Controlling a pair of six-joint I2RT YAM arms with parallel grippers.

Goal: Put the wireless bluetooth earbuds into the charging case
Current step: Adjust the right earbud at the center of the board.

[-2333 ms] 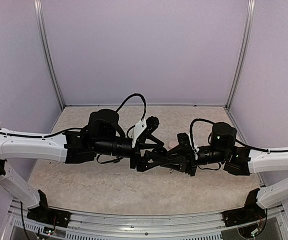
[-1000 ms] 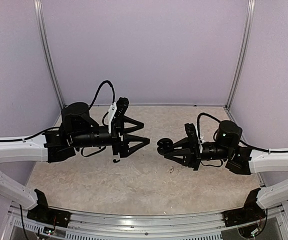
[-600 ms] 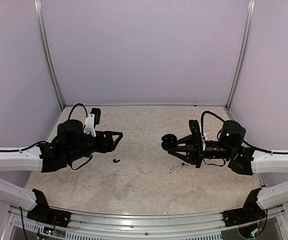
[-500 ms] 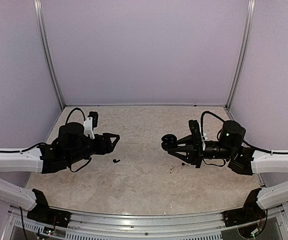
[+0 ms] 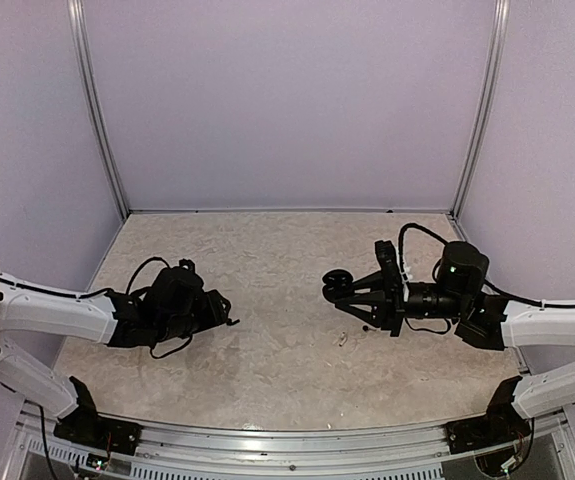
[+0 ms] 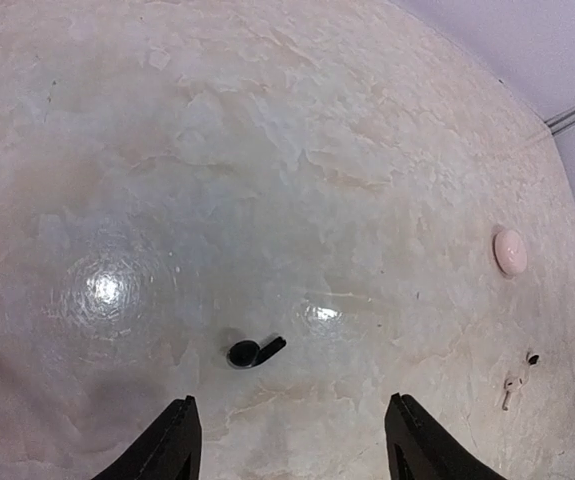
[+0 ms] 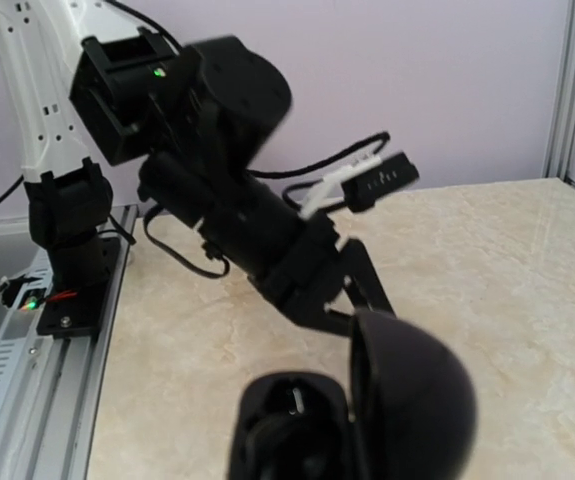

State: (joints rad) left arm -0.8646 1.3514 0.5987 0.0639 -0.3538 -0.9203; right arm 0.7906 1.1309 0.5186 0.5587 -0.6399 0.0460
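Left gripper (image 6: pixel 292 402): jaws spread wide, empty; swung down and back toward its own base over the last second, now low over the table (image 6: pixel 267 150). Black earbud (image 6: pixel 252 351): loose on the table, stem pointing away to the right, just ahead of the two open fingertips and centred between them, not yet touched. Judged a pre-grasp line-up; descent and closing still to come. Pale earbud (image 6: pixel 508 385): lying flat, well apart from the black earbud, toward the right arm's side. Pink puck (image 6: pixel 510 251): farther from the black earbud, beyond the pale one. Right gripper (image 5: pixel 352 295): clamped on the charging case (image 7: pixel 357 410), little changed in the last second. Case held off the table, well apart from the black earbud, lid hinged open, sockets presented toward the left arm. Whether a socket is already filled: cannot tell.
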